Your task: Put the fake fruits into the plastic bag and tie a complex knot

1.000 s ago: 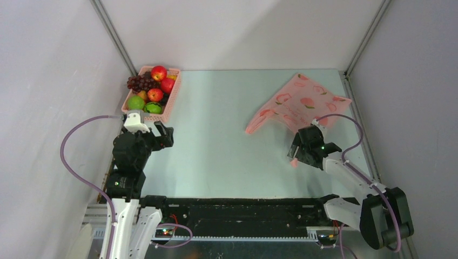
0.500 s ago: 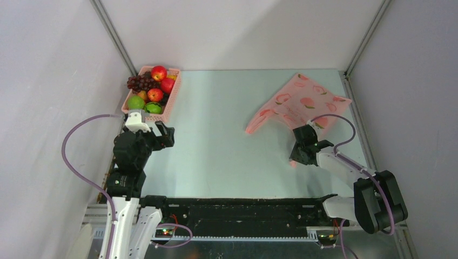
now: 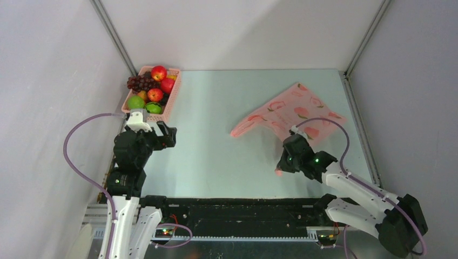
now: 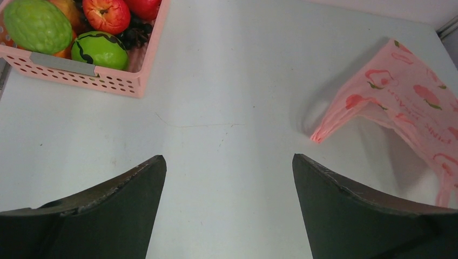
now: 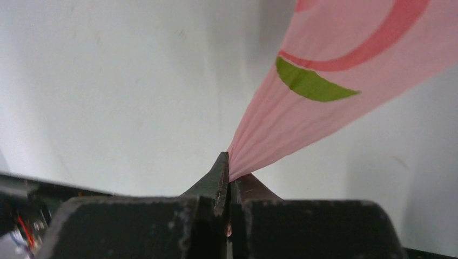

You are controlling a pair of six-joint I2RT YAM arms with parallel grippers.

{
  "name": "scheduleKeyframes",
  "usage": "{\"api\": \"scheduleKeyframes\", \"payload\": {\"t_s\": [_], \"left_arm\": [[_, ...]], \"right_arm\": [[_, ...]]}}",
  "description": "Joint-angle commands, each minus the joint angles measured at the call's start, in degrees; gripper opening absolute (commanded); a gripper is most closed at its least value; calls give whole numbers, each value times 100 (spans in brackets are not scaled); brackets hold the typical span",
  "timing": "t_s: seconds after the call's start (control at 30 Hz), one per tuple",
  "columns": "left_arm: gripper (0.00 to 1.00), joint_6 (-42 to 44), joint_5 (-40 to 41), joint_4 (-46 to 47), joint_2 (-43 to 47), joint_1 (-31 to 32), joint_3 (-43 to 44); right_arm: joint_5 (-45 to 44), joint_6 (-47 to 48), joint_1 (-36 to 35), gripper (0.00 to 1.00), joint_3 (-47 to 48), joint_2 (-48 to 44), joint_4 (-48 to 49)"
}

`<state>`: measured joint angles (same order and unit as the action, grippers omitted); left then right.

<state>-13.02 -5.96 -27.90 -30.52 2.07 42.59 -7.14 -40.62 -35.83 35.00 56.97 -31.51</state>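
Two grippers are showing in my feeds, and I am reporting from left to right. The fake fruits [image 3: 153, 86] are sitting heaped in a pink lattice basket [image 4: 81, 76] at the far left corner of the table [image 3: 216, 145]: red apples, green ones and a dark grape bunch [image 3: 138, 82]. None appears to be in the bag yet. The left gripper [image 3: 164, 133] is hovering just on the near side of the basket, its jaws standing wide apart over bare table and holding nothing.

Further right, the plastic bag [image 3: 294, 110] is lying mostly flat on the right half of the table, well apart from the basket, with one gathered corner rising toward the right arm. The right gripper [image 5: 227, 167] is clamping that gathered strip, jaws together with only bunched pink film between them. Whether it is a handle loop, I cannot tell.

Handling judgement: the film is looking thin, light and limp, so it is likely to fold, drag over the table and slip from a shallow pinch. I am favouring holds on bunched material, where the layers give the pads some bulk, and a second hold on the opposite side to spread the mouth. The fruits are looking glossy, hard and rounded, so I am expecting them to roll. I am planning to take each one across its widest part.
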Motion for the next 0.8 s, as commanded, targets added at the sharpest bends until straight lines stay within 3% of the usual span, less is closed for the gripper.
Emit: {"api": "scheduleKeyframes", "payload": {"t_s": [0.0,0.17,0.3,0.37,0.5,0.77], "left_arm": [[94,1,-55,208,-56,-31,-23],[96,1,-20,216,-58,-31,-26],[97,1,-37,253,-31,-31,-48],[97,-1,-44,241,-56,-31,-47],[99,-12,-57,220,-69,-31,-12],[99,-34,-218,273,-13,-31,-38]], "right_arm": [[-120,-790,-998,0,-115,-231,-286],[-645,-1810,-2468,8,-134,-20,-137],[-829,-1981,-2983,32,16,260,-56],[-969,-1896,-3065,49,347,397,-334],[-1404,-1397,-3202,71,891,493,-858],[-2122,697,-2954,86,2105,1134,-1050]]}}
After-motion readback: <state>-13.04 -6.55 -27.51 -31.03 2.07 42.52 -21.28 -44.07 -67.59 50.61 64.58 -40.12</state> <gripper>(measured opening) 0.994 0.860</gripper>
